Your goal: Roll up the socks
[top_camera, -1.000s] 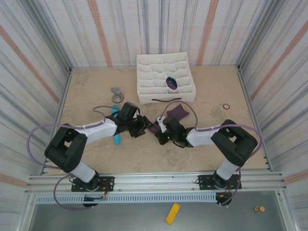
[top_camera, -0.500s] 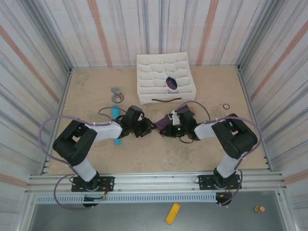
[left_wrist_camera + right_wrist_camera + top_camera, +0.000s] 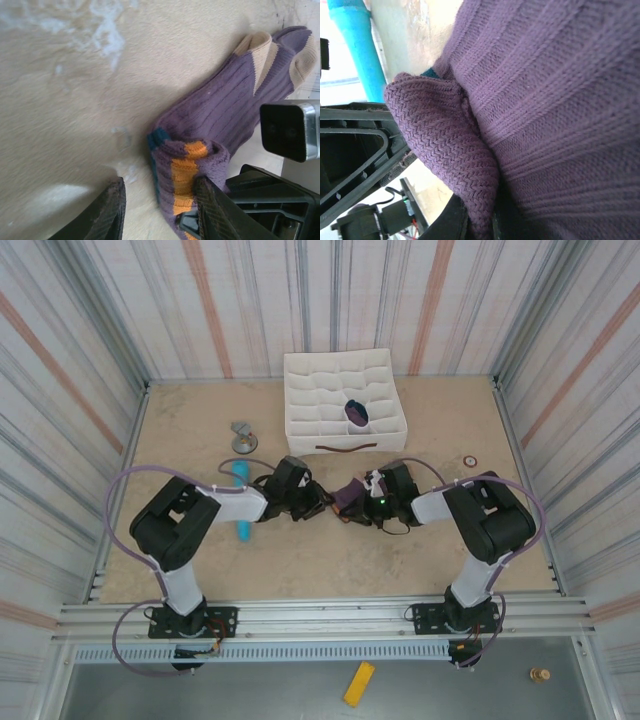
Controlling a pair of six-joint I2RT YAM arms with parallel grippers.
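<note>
Socks point(image 3: 220, 105) sat pinched in your right gripper point(image 3: 479, 224), its jaws closed on the purple knit, probably to anchor them. Your left gripper point(image 3: 160, 215) stood part open astride the orange-striped rolled end point(image 3: 187, 165), likely ready to nip it. The pair lay on the table point(image 3: 200, 430), between the two grippers.

We find the left hand point(image 3: 318, 503) and the right hand point(image 3: 354, 502) nose to nose at the socks point(image 3: 345, 495), with hardly any gap between them. Close behind stands the white divided box point(image 3: 345, 405). A blue cylinder point(image 3: 243, 530) lies under the left arm, with a grey fitting point(image 3: 242, 436) behind it. The near strip of table point(image 3: 330, 560) lies open, as do both sides up to the striped walls point(image 3: 80, 390).
</note>
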